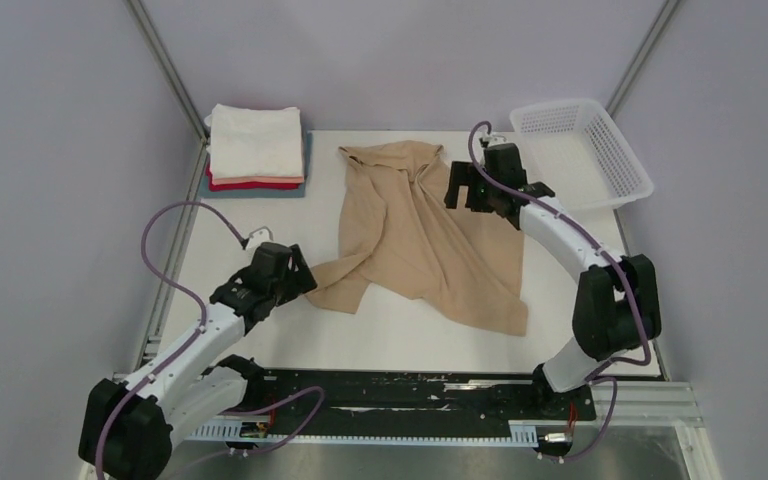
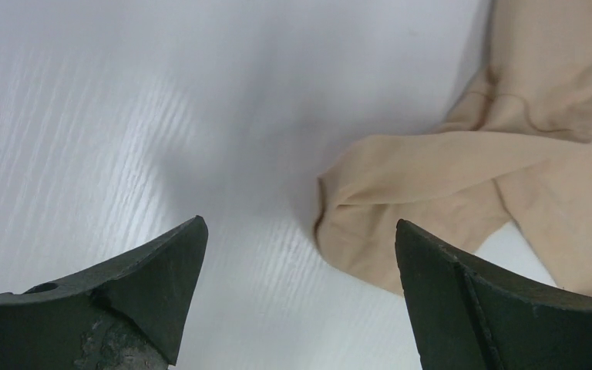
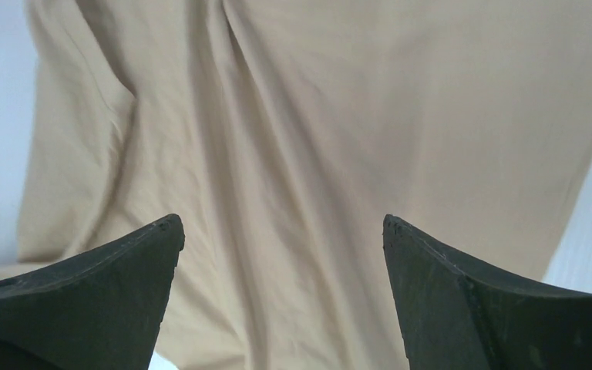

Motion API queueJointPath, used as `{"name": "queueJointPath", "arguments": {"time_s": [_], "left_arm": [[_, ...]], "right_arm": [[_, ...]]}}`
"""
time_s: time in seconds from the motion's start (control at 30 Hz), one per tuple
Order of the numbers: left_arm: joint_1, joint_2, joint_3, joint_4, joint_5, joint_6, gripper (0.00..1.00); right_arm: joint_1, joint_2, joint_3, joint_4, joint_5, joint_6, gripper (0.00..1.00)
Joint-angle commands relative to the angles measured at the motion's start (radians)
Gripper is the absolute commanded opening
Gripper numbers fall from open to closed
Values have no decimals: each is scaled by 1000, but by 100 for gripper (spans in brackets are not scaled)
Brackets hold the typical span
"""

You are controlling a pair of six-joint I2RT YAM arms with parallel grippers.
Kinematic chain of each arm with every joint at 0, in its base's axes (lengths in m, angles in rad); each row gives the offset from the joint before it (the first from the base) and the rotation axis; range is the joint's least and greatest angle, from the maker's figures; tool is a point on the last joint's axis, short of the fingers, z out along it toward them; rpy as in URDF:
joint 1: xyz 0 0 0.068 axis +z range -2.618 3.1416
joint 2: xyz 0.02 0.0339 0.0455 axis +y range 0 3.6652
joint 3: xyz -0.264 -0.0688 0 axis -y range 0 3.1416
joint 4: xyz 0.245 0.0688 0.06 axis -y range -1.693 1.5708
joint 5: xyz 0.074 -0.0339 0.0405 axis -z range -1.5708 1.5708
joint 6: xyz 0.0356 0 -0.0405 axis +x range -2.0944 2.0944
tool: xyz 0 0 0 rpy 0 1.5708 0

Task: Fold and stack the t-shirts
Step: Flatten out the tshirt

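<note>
I am holding the left gripper [image 2: 301, 231] with its jaws wide apart and nothing between them. It is hovering low over bare table [image 1: 410, 340], on the near left. In the left wrist view its fingers [image 2: 146, 285] are framing white tabletop, and a folded sleeve end of the tan shirt [image 2: 432, 177] is lying just ahead of the right-hand finger. From above, that gripper is sitting just beside the sleeve tip; I cannot tell whether it is touching it.

I am keeping the right gripper [image 1: 466, 192] spread wide too, gripping nothing. It is hanging over the far right edge of the shirt and pointing left. Its wrist camera is filling with tan cloth running in long creases between the two fingers [image 3: 100, 285]. The tips are not resting on the cloth.

The shirt is lying unfolded and rumpled in the middle of the table, with one sleeve reaching toward the near left and a corner trailing toward the near right.

In the far left corner the stack [image 1: 256, 150] of folded shirts is sitting well apart from it: cream-white on top, then pink, red, and grey-blue at the bottom. A white mesh basket [image 1: 628, 160] is standing at the far right corner.
</note>
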Motion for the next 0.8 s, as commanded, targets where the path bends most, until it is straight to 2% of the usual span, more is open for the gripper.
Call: {"name": "queueJointPath", "arguments": {"time_s": [0.0,0.2,0.33,0.4,0.43,0.47,0.5,0.57,0.7,0.77], "left_arm": [[125,-8,-65,99,117,-47,96],[152,89,-62,225,189,-4,87],[159,133,-56,252,204,5,72],[160,147,-59,268,221,7,57],[160,150,-61,276,225,7,42],[159,148,-68,281,226,6,34],[159,145,-70,284,223,6,19],[159,130,-76,279,205,5,2],[159,72,-109,296,204,22,0],[160,42,-125,302,216,19,0]], "right_arm": [[3,-158,-200,21,91,129,100],[4,-293,-362,29,111,135,100],[3,-386,-449,22,96,144,100],[3,-429,-474,-10,79,153,100],[4,-449,-487,-37,82,160,100],[3,-470,-501,-67,82,167,100],[3,-491,-515,-115,77,170,100],[4,-543,-540,-213,78,190,100],[2,-652,-600,-404,75,282,100],[3,-705,-625,-487,121,357,100]]}}
